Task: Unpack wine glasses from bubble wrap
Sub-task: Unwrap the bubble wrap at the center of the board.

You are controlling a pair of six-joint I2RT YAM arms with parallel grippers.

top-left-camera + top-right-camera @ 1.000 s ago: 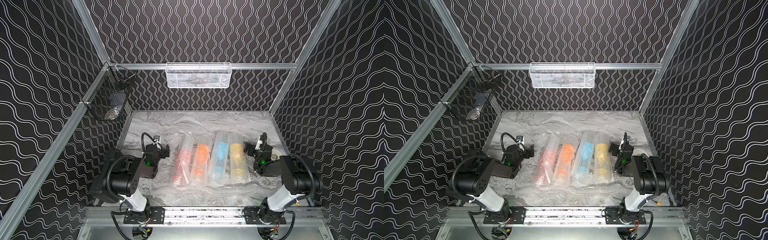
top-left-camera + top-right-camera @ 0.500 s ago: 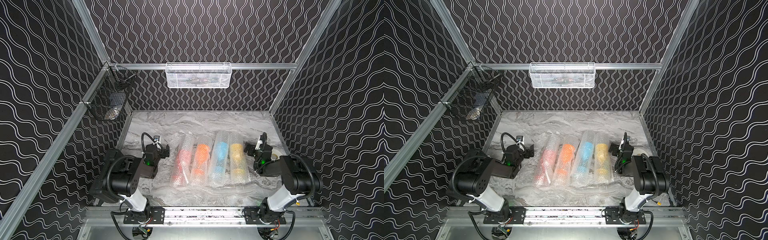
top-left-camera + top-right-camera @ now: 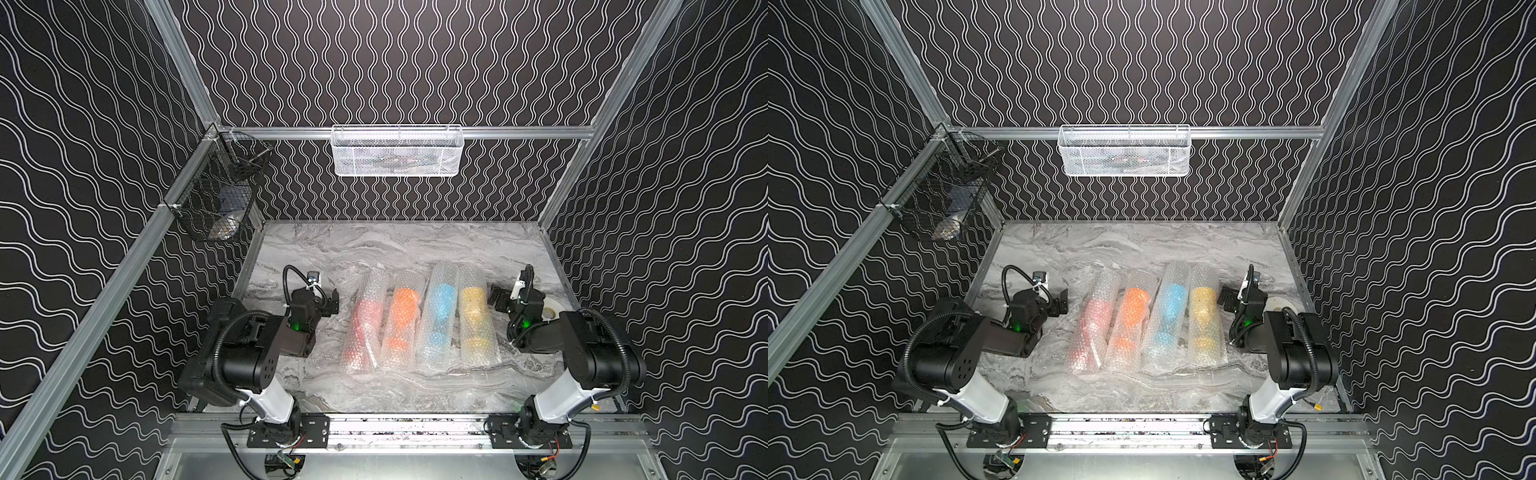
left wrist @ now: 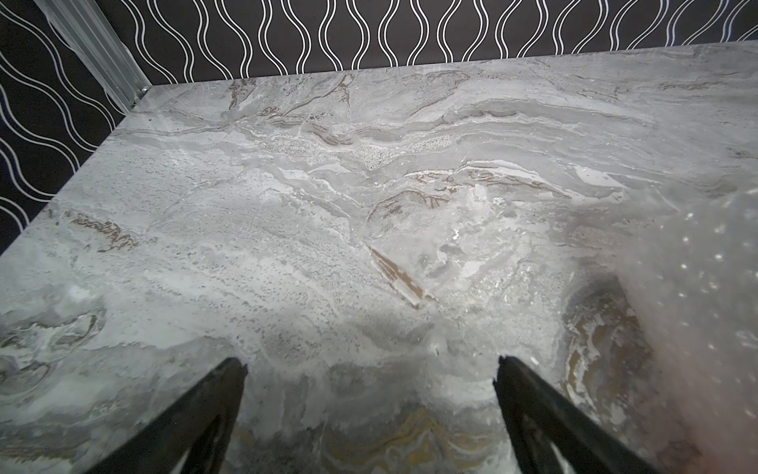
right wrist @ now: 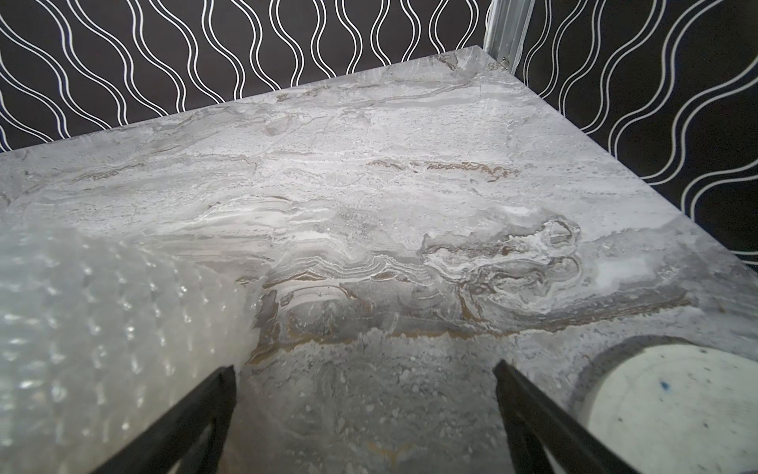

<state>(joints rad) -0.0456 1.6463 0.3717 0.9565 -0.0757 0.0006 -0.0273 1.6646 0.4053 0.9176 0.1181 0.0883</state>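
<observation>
Containers: two baskets hang from the frame rails. A white mesh basket [image 3: 397,151] is hooked on the rear rail; its contents show through the mesh only as a blur. A black wire basket [image 3: 220,195] hangs on the rail on the left arm's side and holds a shiny silver item that cannot be identified.

Task items: four goblets lie side by side in the middle of the grey marbled tabletop [image 3: 374,245]. Each is enclosed in its own tube of bubble wrap [image 3: 442,272]. From the left arm's side to the right arm's side, they are:
- one red goblet [image 3: 365,320]
- one orange goblet [image 3: 401,307]
- one light blue goblet [image 3: 441,301]
- one yellow goblet [image 3: 473,303]

Neighbouring tubes lie close together. All four are fully wrapped.

End effectors: the left gripper [image 3: 330,300] is beside the red tube, and the right gripper [image 3: 496,297] is just beside the yellow tube. Both wrist views show the jaws spread wide over bare tabletop with nothing between them.

One round white object [image 5: 672,406] lies flat on the tabletop near the right gripper, on the side away from the tubes.
</observation>
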